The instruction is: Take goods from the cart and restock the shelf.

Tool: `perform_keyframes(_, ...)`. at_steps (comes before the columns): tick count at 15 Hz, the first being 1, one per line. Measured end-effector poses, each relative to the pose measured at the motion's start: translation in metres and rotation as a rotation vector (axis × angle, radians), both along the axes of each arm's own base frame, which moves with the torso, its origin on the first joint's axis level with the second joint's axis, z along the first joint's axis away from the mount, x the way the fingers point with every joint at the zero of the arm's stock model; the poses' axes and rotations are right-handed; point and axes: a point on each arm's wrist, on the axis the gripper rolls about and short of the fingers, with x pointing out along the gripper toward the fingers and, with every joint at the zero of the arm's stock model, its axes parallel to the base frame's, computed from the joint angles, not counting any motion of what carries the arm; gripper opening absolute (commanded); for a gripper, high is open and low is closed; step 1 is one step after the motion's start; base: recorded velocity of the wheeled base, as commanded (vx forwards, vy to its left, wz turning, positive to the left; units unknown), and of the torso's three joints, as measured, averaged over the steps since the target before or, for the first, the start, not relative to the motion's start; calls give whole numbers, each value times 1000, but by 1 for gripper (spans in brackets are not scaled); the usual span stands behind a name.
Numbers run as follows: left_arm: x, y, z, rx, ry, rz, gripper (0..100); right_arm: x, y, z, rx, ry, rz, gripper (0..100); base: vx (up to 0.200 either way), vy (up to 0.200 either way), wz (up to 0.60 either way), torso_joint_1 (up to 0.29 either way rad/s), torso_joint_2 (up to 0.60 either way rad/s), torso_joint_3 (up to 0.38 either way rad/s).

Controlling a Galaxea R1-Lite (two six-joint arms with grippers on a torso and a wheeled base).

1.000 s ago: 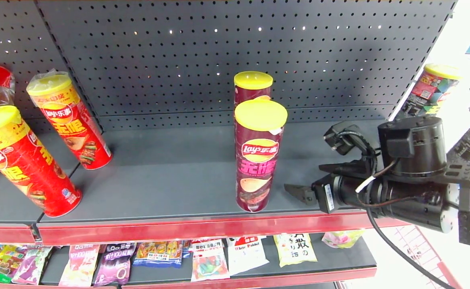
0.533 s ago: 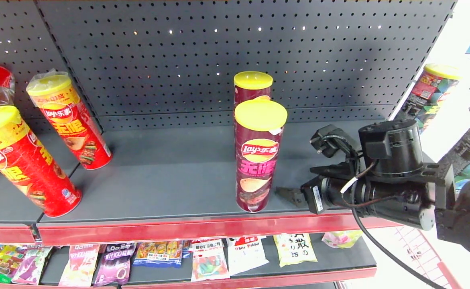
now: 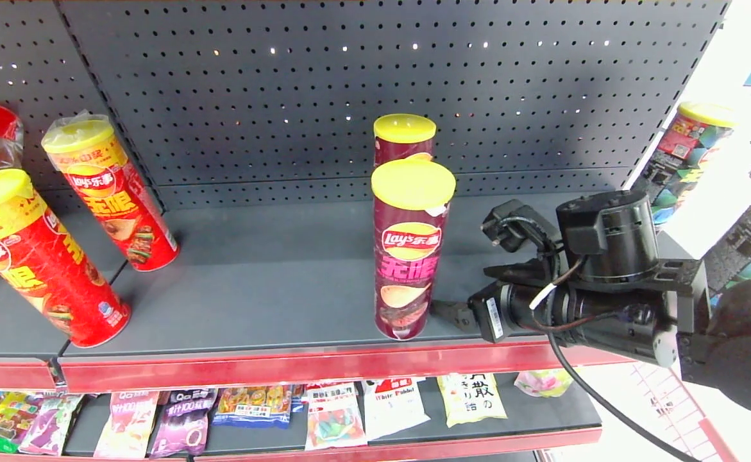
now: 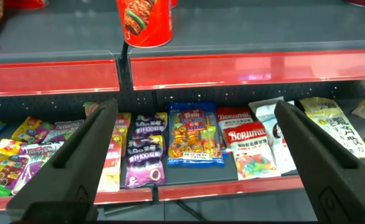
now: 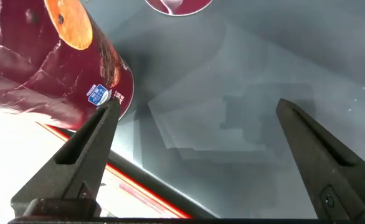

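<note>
Two maroon chip cans with yellow lids stand on the grey shelf [image 3: 272,282]: a front can [image 3: 410,256] near the red front edge and a back can [image 3: 404,135] behind it. My right gripper [image 3: 462,290] is open, low over the shelf, just right of the front can's base. In the right wrist view the front can [image 5: 45,62] lies beside one fingertip [image 5: 108,115] of the right gripper [image 5: 196,106], apparently touching it; bare shelf lies between the fingers. My left gripper [image 4: 195,104] is open and holds nothing, in front of the lower shelf of snack bags [image 4: 195,134].
Red chip cans [image 3: 35,256] [image 3: 115,192] stand on the shelf's left part. A red can [image 4: 144,18] stands above the red shelf edge [image 4: 245,65]. Snack bags [image 3: 333,414] fill the lower shelf. More cans [image 3: 689,138] stand beyond the shelf's right end.
My right gripper has moved left along the shelf up to the front maroon can's base. The can has shifted slightly to the left.
</note>
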Motion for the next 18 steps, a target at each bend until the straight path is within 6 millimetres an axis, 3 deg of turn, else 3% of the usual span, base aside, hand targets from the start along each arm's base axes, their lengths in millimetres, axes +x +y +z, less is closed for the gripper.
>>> perform_keyframes(18,0,0,0,0,0,0,100,1,6,3,6,-11,14,100,0,0,0,0,0,0)
